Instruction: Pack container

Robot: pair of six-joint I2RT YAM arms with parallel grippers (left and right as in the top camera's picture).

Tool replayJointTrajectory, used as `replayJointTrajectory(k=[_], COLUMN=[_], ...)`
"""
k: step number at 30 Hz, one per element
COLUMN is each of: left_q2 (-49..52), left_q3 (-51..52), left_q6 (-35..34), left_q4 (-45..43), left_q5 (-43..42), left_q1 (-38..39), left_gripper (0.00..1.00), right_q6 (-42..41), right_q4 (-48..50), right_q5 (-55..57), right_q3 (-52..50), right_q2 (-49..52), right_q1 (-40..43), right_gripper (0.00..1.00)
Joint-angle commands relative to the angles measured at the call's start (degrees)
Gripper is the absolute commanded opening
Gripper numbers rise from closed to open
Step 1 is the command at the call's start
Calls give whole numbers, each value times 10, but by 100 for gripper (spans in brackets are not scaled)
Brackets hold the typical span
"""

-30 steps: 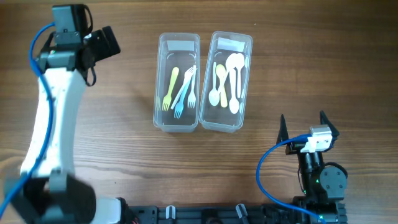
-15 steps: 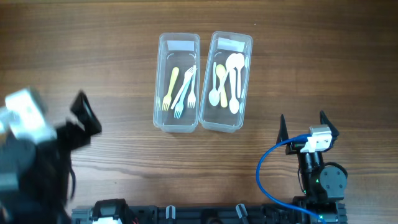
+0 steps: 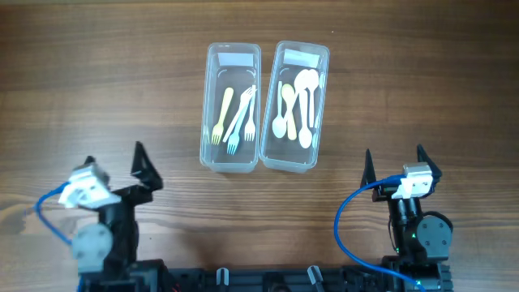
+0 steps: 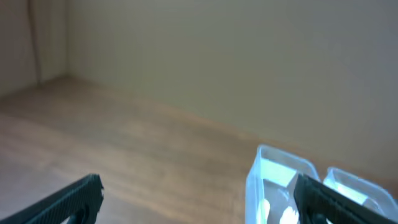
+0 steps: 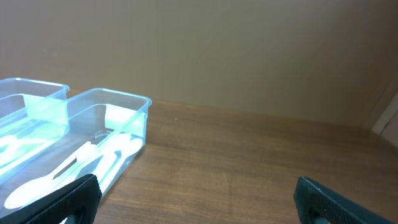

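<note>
Plastic containers (image 3: 230, 165) adjacent — wooden table (image 3: 122, 97).

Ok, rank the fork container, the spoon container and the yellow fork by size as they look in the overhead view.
1. The fork container and the spoon container: they look alike, so I won't rank one over the other.
2. The yellow fork: clearly smallest.

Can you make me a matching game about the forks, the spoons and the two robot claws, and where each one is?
Things: 1 forks; 2 spoons; 3 left gripper; 4 right gripper.
Places: A in the right container; B open, on the forks' side; C in the left container; D open, on the spoons' side.
Pairs: 1-C; 2-A; 3-B; 4-D.
</note>
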State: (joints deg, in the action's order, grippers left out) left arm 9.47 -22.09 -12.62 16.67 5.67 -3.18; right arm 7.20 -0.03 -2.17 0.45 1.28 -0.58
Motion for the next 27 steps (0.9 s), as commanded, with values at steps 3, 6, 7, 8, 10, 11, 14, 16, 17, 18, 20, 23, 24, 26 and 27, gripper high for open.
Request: replayJointTrajectory(k=[3,6,7,8,10,11,14,16,17,18,20,23,24,26,27], left_q2=[-8,-14,-19,-28,-44,-57,-86,-93,-93,-93,-93,-93,-93,-93,-93], left_q3=[145,163,167,170,173,173,173,173,173,173,173,173,173,173,173], left_q6=[-33,-50,-50,-50,-50,-50,-50,-50,-50,-50,-50,-50,-50,-50,-50], left_q4=[-147,-152,-150,-146,-132,-119,-92,-85,-82,-80,-72,-46,-39,-27,-21], left_q5=[-39,-41,-42,-42,-42,-42,-42,-42,-42,-42,-46,-52,-52,-52,-52], left_q1=[-4,-4,-3,-2,0,2,3,3,3,3,3,3,3,3,3], left_gripper=[100,100,100,100,100,100,100,100,100,100,100,100,100,100,100], right_q6=[3,3,3,3,3,3,3,3,3,3,3,3,3,3,3], right_q4=[2,2,2,2,2,2,2,2,2,2,2,2,2,2,2], right_q5=[-9,-9,-9,-9,-9,-9,-9,-9,-9,-9,-9,-9,-9,-9,-9], right_q3=[-1,-1,-1,-1,-1,-1,-1,-1,-1,-1,-1,-1,-1,-1,-1], right_q2=[-1,-1,-1,-1,-1,-1,-1,-1,-1,-1,-1,-1,-1,-1,-1], right_q1=[2,2,2,2,2,2,2,2,2,2,2,2,2,2,2], right_gripper=[99,100,100,100,100,100,100,100,100,100,100,100,100,100,100])
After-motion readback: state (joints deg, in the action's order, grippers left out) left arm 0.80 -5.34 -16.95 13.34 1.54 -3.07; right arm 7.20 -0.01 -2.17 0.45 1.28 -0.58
